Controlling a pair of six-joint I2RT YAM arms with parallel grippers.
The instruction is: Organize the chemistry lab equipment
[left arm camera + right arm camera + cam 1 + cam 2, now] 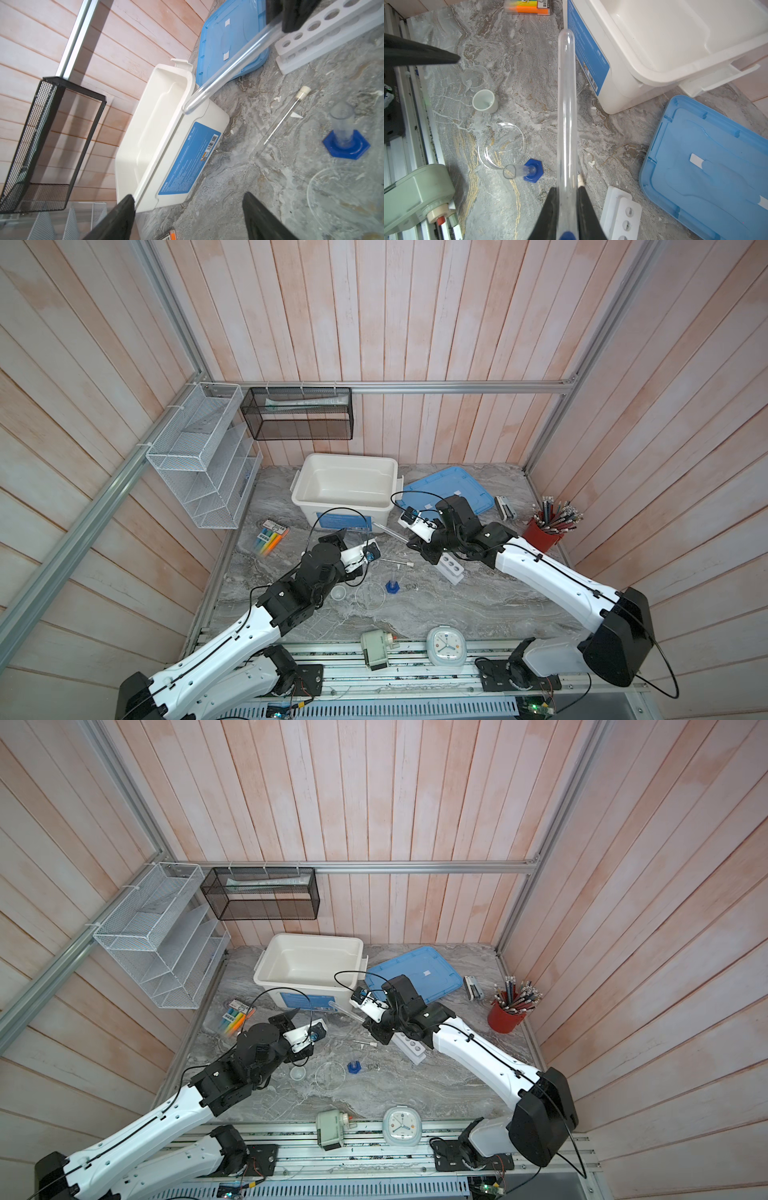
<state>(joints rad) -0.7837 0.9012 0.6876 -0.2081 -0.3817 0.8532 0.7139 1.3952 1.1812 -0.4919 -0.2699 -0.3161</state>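
Above the marble table [457, 605], between the white bin [307, 510] and the white rack [451, 568], a thin clear tube [566, 104] is carried clear of the surface. It is gripped by the right claw [566, 207], which is closed on it just ahead of its blue cap [566, 235]; the rounded end points toward the bin. The left claw [188, 195] is spread wide and empty, facing the bin's front.

The tube is judged light, stiff, smooth and breakable. Slipping or swivelling between the pads is to be expected, since most of its length overhangs the grip. A hold close to the cap is advised, so that the rounded end is left free for a rack hole.

A second tube [397, 563], white-capped, lies flat on the table near the rack and is best taken near its cap, with light pressure.
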